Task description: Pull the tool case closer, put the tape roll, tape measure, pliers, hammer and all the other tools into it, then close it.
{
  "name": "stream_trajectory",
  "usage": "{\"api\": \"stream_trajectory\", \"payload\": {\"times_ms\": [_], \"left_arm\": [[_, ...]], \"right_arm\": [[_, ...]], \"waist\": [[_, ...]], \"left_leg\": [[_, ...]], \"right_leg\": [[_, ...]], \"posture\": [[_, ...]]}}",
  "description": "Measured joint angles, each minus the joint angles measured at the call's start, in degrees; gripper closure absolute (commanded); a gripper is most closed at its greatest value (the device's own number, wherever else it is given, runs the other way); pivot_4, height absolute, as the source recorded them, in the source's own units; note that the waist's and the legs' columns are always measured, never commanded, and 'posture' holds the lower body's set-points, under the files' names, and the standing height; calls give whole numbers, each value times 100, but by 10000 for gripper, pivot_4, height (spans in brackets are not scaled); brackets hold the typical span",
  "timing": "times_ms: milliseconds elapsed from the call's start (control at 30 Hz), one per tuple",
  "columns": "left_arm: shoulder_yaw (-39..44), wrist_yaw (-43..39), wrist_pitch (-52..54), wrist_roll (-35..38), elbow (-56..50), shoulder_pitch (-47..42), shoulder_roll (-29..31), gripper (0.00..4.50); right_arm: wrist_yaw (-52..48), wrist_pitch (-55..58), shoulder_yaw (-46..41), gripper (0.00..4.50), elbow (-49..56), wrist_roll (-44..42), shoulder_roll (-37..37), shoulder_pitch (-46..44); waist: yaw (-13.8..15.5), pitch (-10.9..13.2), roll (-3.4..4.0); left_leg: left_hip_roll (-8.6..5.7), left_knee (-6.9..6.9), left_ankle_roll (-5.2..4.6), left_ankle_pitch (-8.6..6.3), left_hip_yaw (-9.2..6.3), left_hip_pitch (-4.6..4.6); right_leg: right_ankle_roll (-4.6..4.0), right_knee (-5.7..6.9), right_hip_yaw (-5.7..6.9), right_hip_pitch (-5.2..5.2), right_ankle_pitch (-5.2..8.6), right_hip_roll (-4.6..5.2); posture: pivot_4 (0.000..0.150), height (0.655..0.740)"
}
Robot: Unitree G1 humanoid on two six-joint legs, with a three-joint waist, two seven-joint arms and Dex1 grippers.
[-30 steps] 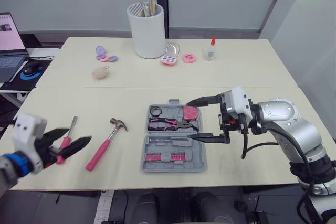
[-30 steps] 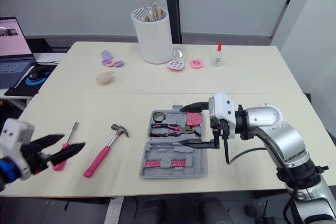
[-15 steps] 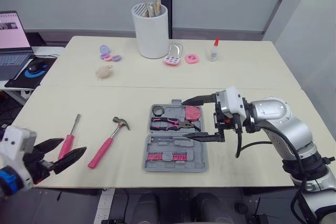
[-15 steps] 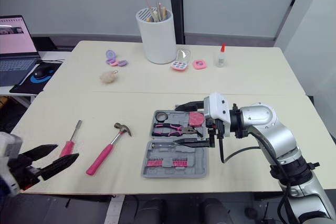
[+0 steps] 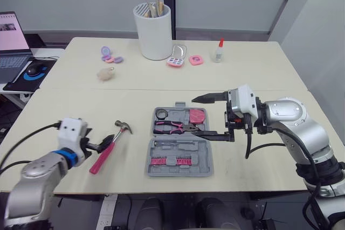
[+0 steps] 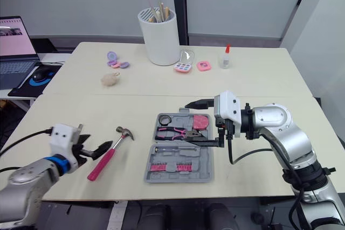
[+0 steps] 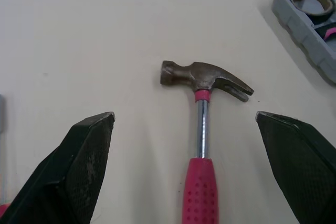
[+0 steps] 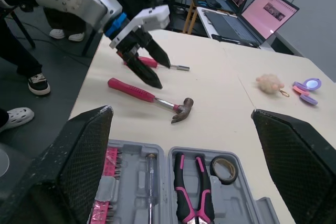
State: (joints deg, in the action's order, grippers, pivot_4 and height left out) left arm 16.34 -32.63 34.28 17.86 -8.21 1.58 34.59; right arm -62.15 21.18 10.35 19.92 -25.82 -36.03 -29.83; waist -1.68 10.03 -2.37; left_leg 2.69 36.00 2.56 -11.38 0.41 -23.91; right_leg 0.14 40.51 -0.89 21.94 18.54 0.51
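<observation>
Tool case (image 5: pixel 205 166) lies open and flat, near-centre on the table (image 5: pixel 259 68).
- Far half holds the tape roll (image 5: pixel 160 113), pliers (image 5: pixel 173 127) and pink tape measure (image 5: pixel 197 116). The tape measure is not hidden by the right gripper in either eye view.
- Near half holds a thin driver and a row of pink bits (image 5: pixel 169 161), too small to tell apart.

Right gripper (image 5: pixel 197 118) is spread wide and empty, hovering over the right side of the case.

Hammer (image 5: pixel 110 145) lies on the table left of the case, head at the far end. Its pink handle runs off the edge of the left wrist view.

Left gripper (image 7: pixel 184 114) is spread wide and straddles the hammer handle, with bare table either side of the shaft.

Screwdriver (image 8: pixel 177 67) lies left of the hammer, its handle mostly hidden behind the left gripper.
</observation>
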Motion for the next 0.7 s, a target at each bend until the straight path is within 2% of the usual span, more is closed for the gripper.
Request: {"api": "stream_trajectory", "payload": {"times_ms": [467, 700], "left_arm": [[-742, -39, -868, -514, 1556, -784, -110, 207], [-749, -61, -1067, -534, 1781, -855, -164, 21949]], "right_arm": [[125, 315, -30, 0, 249, -17, -136, 53], [214, 412, -33, 0, 359, -32, -140, 62]], "waist": [[-3, 1, 1], [-1, 1, 1]], "left_leg": [[2, 0, 0, 0, -4, 0], [1, 0, 0, 0, -5, -1]], "right_leg": [[0, 3, 4, 1, 0, -2], [1, 3, 5, 1, 0, -2]], "posture": [[1500, 7400], [1500, 7400]]}}
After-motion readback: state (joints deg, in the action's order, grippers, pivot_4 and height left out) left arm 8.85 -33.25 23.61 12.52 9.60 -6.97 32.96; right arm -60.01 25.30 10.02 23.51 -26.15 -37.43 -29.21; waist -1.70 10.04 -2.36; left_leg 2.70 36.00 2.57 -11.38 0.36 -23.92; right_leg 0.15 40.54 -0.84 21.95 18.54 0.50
